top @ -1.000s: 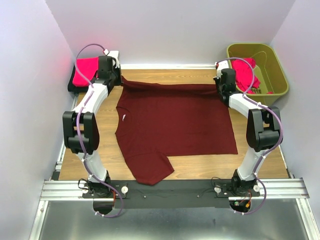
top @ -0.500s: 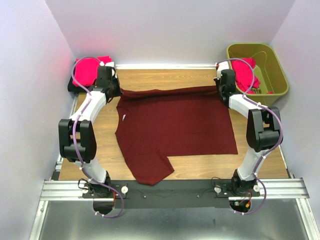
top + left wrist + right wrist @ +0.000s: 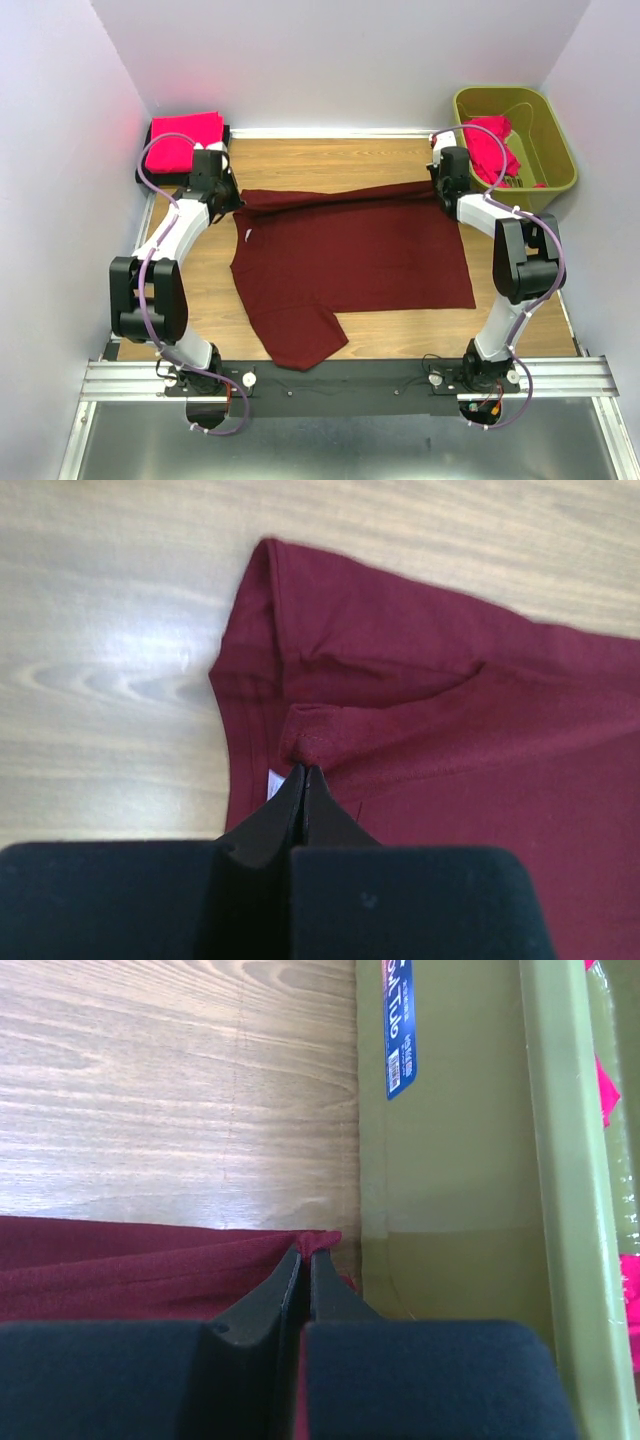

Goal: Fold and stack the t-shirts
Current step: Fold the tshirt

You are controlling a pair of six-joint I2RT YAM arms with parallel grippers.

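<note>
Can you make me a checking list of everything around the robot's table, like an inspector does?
Surface: wooden table, bare wood at the back.
Job's things: maroon t-shirt spread out, its far edge folded over toward the front; folded pink-red t-shirts stacked at back left; loose pink-red t-shirts in the bin.
Clutter: olive-green bin at back right, blue label on its side.
Grippers: left gripper shut on the maroon t-shirt's far left edge; right gripper shut on its far right corner.
Cables: purple cables run along both arms.
Surroundings: white walls; metal rail at the near edge.
</note>
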